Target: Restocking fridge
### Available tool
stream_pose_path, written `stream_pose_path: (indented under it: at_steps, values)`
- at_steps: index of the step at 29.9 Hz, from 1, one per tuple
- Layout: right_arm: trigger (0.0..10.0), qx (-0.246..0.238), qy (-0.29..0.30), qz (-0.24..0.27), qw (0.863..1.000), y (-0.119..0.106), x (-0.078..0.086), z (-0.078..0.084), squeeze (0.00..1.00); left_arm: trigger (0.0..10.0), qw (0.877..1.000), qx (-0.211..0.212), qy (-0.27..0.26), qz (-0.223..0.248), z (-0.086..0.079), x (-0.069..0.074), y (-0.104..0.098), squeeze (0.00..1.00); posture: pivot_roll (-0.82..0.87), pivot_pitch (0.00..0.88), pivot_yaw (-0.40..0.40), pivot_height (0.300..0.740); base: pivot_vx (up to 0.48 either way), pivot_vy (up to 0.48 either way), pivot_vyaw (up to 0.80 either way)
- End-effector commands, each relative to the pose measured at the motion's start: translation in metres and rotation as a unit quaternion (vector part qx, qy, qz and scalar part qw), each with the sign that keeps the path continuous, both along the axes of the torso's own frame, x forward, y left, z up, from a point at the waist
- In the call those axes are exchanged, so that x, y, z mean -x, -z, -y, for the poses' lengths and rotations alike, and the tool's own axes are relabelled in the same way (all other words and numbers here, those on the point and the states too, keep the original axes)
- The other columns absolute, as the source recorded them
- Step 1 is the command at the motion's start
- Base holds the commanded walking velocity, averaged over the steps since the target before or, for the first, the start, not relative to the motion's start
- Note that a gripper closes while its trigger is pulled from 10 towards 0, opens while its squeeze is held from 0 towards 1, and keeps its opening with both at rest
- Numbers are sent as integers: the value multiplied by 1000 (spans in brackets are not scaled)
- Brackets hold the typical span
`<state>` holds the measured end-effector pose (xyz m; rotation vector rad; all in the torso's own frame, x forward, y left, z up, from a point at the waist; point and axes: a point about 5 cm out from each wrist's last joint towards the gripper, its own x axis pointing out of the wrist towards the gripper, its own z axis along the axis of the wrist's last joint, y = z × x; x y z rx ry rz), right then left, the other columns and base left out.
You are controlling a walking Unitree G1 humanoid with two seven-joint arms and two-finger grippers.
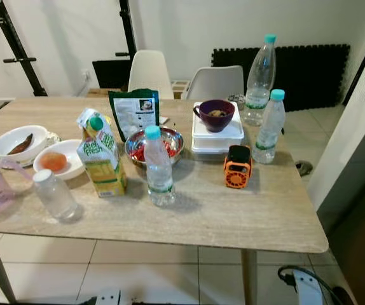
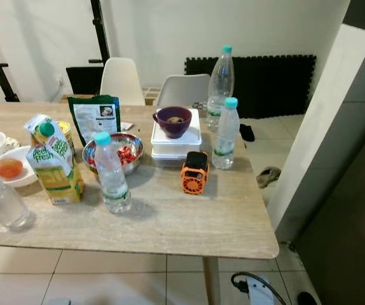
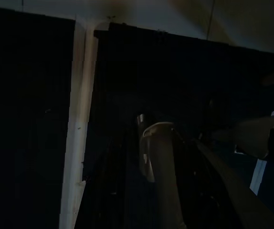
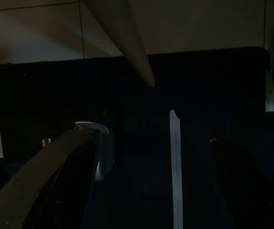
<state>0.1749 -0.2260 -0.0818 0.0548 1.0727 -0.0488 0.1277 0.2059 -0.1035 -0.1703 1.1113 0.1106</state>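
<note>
progress: nothing stocked yet as far as I can judge; all goods sit on the worktop [image 1: 252, 216], no fridge in sight.
left to do: pick items, carry them to the fridge.
near items: juice carton [image 1: 102, 154], small water bottle [image 1: 159, 167], clear jar [image 1: 54, 195].
far right: tall bottle [image 1: 259, 81], second small bottle [image 1: 270, 126].
middle: steel bowl [image 1: 154, 145], purple bowl [image 1: 215, 115] on a white box [image 1: 217, 138], orange gadget [image 1: 238, 167].
labels: carton reads "Peel Fresh"; dark pouch [image 1: 134, 111] print too small.
my left gripper [image 3: 175, 181]: hangs idle in the dark, can't tell finger state.
my right gripper [image 4: 151, 181]: idle, fingers apart, holding nothing.
</note>
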Motion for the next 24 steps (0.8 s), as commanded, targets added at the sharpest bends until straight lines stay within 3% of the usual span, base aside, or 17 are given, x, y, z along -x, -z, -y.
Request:
stream_pose_path:
  at_steps: [1,5,7,8,10,11,14,15,16,17,18,20,22,23,24]
  values:
    - [10000,-1,1,-7,1000,2,3,-1,0,10000,1000,-10,-29,4,-12,3,-1,0,-5,0,11,740,0,0,0]
    - [10000,-2,2,-8,1000,2,4,-1,0,10000,995,-11,-94,21,-24,2,-4,0,-6,0,13,740,0,0,0]
    - [10000,-3,3,-9,1000,2,5,-1,0,10000,985,-18,-164,52,-40,-3,-10,0,-10,0,19,740,0,0,0]
    - [10000,-3,3,-9,1000,2,5,-1,0,10000,985,-18,-164,52,-40,-3,-10,0,-10,0,19,740,0,0,0]
    - [10000,-3,3,-10,1000,3,5,-1,0,10000,958,-34,-268,96,-66,-9,-21,0,-10,0,19,740,0,0,0]
    - [10000,-3,3,-10,1000,3,5,-1,0,10000,958,-34,-268,96,-66,-9,-21,0,-10,0,19,740,0,0,0]
    - [10000,-3,-1,-12,1000,3,6,-1,0,10000,903,-73,-401,139,-111,-6,-39,0,-9,0,16,740,0,0,0]
    - [10000,0,-2,-14,1000,3,7,0,0,10000,879,-91,-444,149,-128,-2,-47,0,-12,0,17,740,0,0,0]
    - [10000,0,-2,-14,1000,3,7,0,0,10000,879,-91,-444,149,-128,-2,-47,0,-12,0,17,740,0,0,0]
    - [10000,1,-2,-15,1000,3,7,0,0,10000,862,-102,-471,155,-138,1,-52,0,-12,0,17,740,0,0,0]
    - [10000,2,-3,-15,1000,3,7,0,0,10000,833,-120,-508,184,-158,-2,-66,0,-12,0,17,740,0,0,0]
    - [10000,2,-3,-15,1000,3,7,0,0,10000,833,-120,-508,184,-158,-2,-66,0,-12,0,17,740,0,0,0]
    - [10000,2,-5,-16,1000,3,7,1,0,10000,774,-159,-550,270,-200,-18,-109,0,-12,0,20,740,0,0,0]
    - [10000,2,-5,-16,1000,3,7,1,0,10000,774,-159,-550,270,-200,-18,-109,0,-12,0,20,740,0,0,0]
    - [10000,2,-5,-16,1000,3,7,1,0,10000,744,-171,-559,323,-219,-29,-136,0,-12,0,20,740,0,0,0]
